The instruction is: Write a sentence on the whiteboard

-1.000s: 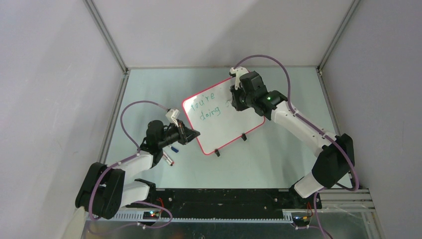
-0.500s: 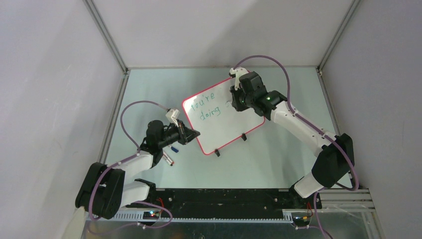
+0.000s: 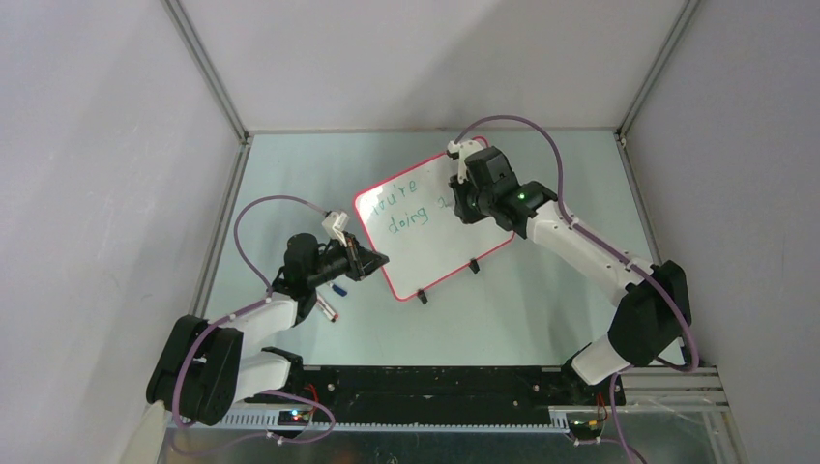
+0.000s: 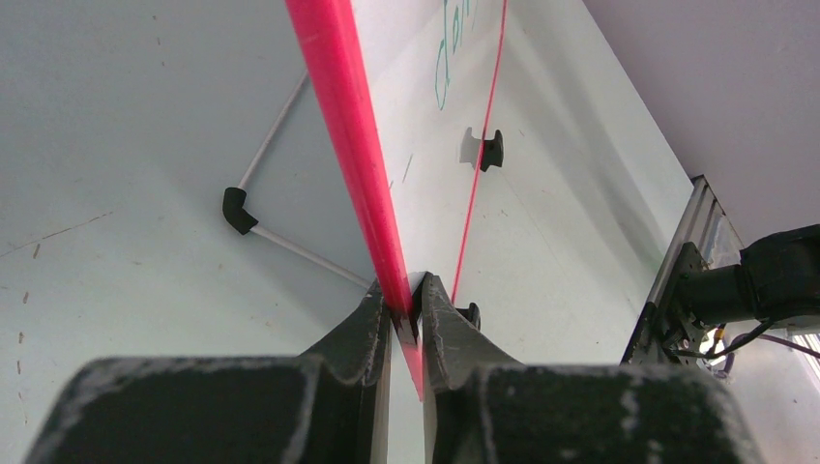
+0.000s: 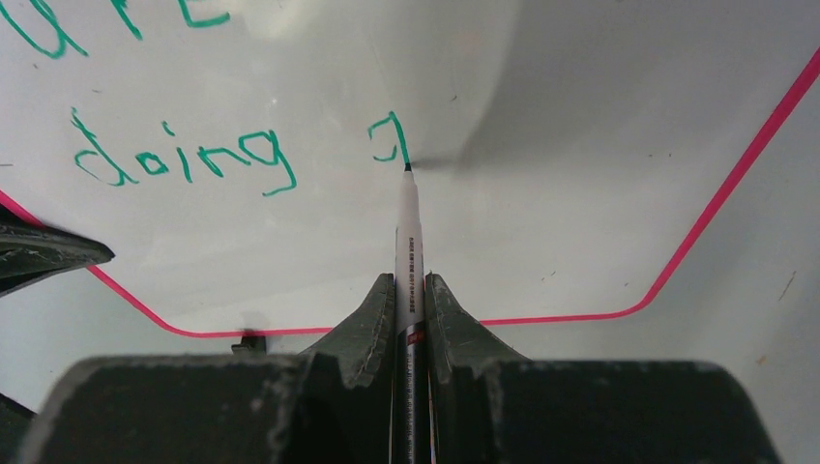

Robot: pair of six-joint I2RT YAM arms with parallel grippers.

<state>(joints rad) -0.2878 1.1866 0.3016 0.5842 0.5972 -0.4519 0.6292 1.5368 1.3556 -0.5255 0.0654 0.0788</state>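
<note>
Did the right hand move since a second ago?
Yes. The right hand moved a little toward the near edge of the table, judged against the whiteboard, which stayed put.

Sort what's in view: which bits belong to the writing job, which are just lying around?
In use: whiteboard, clamped at its edge by the left pincer; marker, held in the right pincer, tip on the board.
Lying about: pen with red end; small blue piece, maybe a cap; both near the left pincer.
</note>
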